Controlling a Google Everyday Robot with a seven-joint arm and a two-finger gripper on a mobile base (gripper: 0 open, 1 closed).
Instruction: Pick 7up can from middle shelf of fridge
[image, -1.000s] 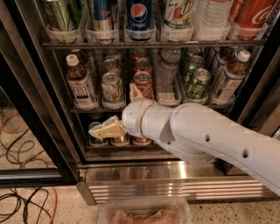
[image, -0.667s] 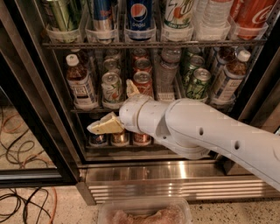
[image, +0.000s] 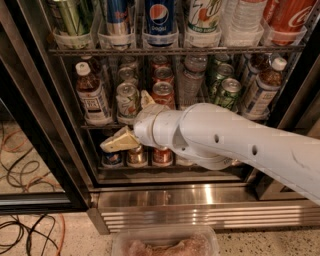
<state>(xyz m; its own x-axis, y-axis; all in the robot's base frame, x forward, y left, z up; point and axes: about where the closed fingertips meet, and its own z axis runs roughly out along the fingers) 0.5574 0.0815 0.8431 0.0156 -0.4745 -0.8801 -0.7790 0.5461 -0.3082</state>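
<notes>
The 7up can (image: 127, 100) is pale silver with green marks and stands at the front of the middle shelf (image: 95, 126) of the fridge (image: 60, 150). My gripper (image: 123, 120) is open just in front of this can. One beige finger (image: 119, 142) points left below the shelf's edge. The other finger (image: 146, 98) points up between the 7up can and a red can (image: 162, 93). The fingers hold nothing. My white arm covers the right part of the shelf front.
Tea bottles (image: 91, 97) (image: 262, 90), a clear bottle (image: 190, 80) and green cans (image: 227, 92) share the shelf. Large cans stand on the rack above (image: 160, 50). Small cans (image: 136, 156) sit below. Cables (image: 25, 235) lie on the floor; a plastic tub (image: 165, 242) is at the bottom.
My arm has moved left and slightly up, bringing the open fingers closer around the 7up can. The cans have not moved.
</notes>
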